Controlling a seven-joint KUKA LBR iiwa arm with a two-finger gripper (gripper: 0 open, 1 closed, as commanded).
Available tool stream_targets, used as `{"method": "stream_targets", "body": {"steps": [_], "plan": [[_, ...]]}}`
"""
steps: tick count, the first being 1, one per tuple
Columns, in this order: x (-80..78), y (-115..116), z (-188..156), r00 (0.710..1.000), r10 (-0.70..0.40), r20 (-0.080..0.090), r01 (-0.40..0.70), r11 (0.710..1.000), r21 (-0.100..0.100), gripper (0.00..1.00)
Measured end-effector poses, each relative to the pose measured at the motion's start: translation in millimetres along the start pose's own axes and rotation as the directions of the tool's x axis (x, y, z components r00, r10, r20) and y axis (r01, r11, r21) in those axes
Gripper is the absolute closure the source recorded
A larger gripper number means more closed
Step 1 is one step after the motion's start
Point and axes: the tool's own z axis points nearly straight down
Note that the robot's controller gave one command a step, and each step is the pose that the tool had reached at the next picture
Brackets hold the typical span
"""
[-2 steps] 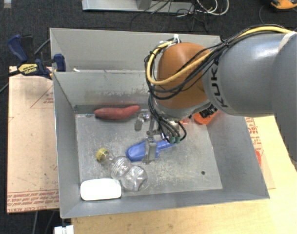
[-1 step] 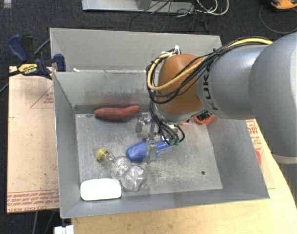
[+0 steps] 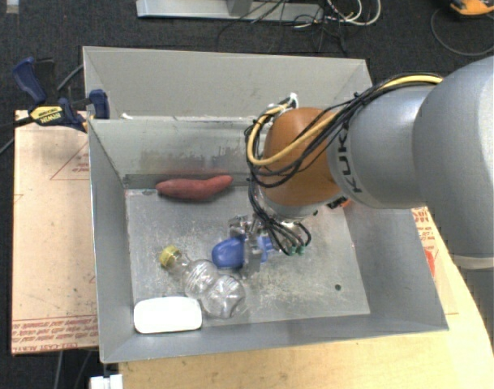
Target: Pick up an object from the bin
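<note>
Camera view from above: the gripper (image 3: 251,246) sits low in the middle of the grey bin (image 3: 109,217), right against a small blue rounded thing (image 3: 224,254). Claw apart or clamped, I cannot tell. It wants centring on the blue piece, clear of the clear plastic bottle (image 3: 208,286), then a straight lift.
</note>
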Motion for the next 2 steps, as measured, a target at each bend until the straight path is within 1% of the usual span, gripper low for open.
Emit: {"method": "stream_targets", "body": {"steps": [1,2], "plan": [[0.0,0,0,1.0,0.0,0.0,0.0,1.0,0.0,1.0],[15.4,-3,-138,0.998,0.07,0.003,-0.07,0.998,-0.001,1.0]]}}
